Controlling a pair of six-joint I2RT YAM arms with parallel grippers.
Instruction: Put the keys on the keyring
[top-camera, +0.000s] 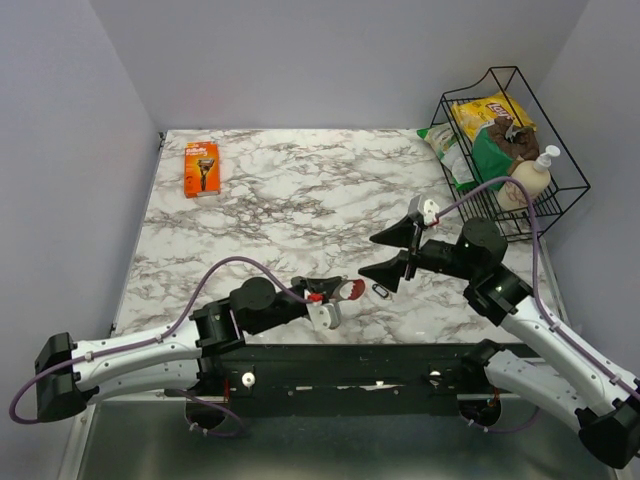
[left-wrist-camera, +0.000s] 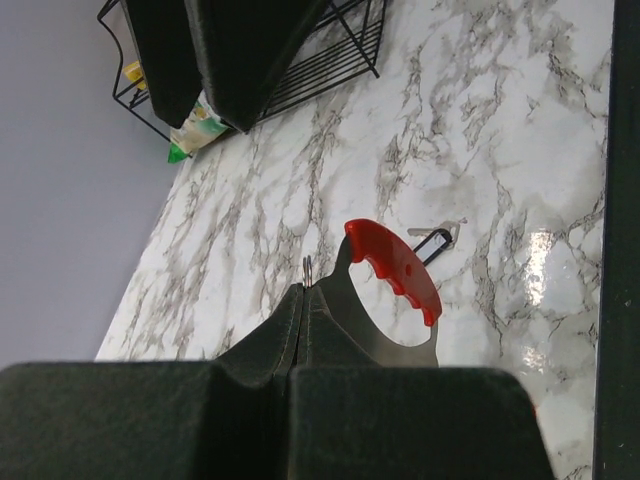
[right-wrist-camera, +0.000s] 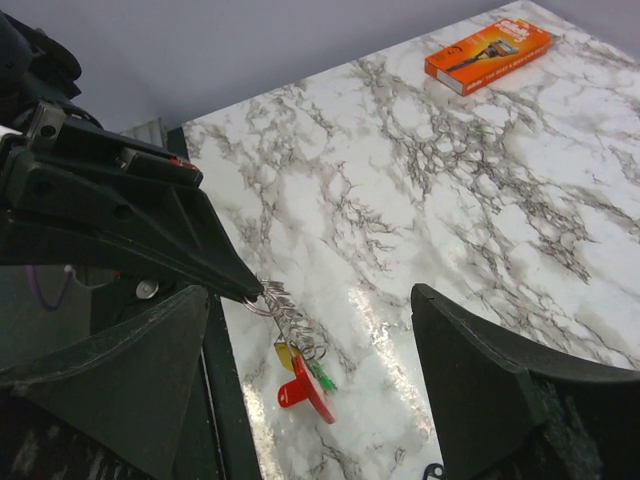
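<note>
My left gripper (top-camera: 322, 300) is shut on the keys (top-camera: 348, 291) and holds them high above the table's front edge. In the left wrist view the red curved tag (left-wrist-camera: 395, 265) and a metal blade stick out from the shut fingertips (left-wrist-camera: 303, 300). In the right wrist view the keys (right-wrist-camera: 300, 345) hang from the left gripper's tip (right-wrist-camera: 240, 288), with yellow and green heads above the red tag (right-wrist-camera: 305, 388). The keyring (top-camera: 382, 290), a tiny black loop, lies on the table just right of the keys; it also shows in the left wrist view (left-wrist-camera: 432, 243). My right gripper (top-camera: 368, 259) is open and empty above it.
An orange razor pack (top-camera: 201, 168) lies at the far left of the marble table (top-camera: 300, 200). A black wire basket (top-camera: 560, 150) with snack bags and a pump bottle stands at the far right. The table's front edge and a dark rail run well below the keys.
</note>
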